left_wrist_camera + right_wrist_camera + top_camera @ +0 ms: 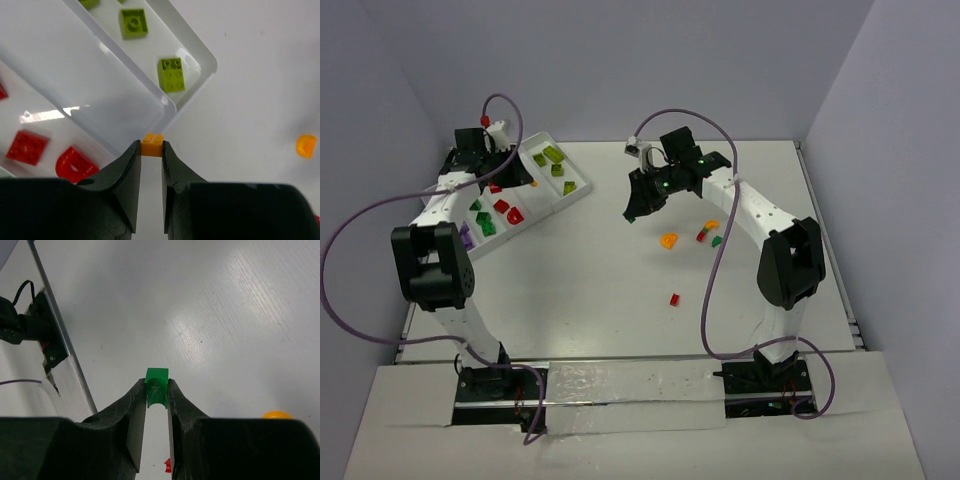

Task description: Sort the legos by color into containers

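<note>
Roughly halfway, by my read. Orange brick (152, 144) is pinched at the very tips of the left jaws, which are clenched on its two sides. Green brick (156, 385) sits the same way in the right jaws, tips clamped onto it.

Done so far, in the white tray (582, 190):
- lime bricks (171, 75) in the compt furthest ahead of the left jaws
- red bricks (27, 147) in the compt just left of those tips
- green pcs (485, 222) & a purple one (466, 237) in compts further back, toward that arm

Left to do: both held bricks need dropping, and a few loose pcs lie on the worktop (620, 300). An orange rounded piece (668, 240) lies off to the right of the right jaws. A cluster of three small pcs (702, 235) (red, green, orange) lies just beside it, and a lone red brick (674, 298) is nearer the arm bases.

Orientation:
- Orange brick: studs show edge-on along its top edge in the wrist view. Long axis looks to run across the gap, jaw to jaw, tho only part shows. It hangs over the end rim of the compt btw lime & red, which shows no brick in the wrist view, so prob. that's its slot.
- Green brick: long axis runs along the gap, poking out past the tips, w/ a groove down the face toward the cam. It hangs over bare worktop, well apart from the tray, so it needs carrying across to the green compt.
</note>
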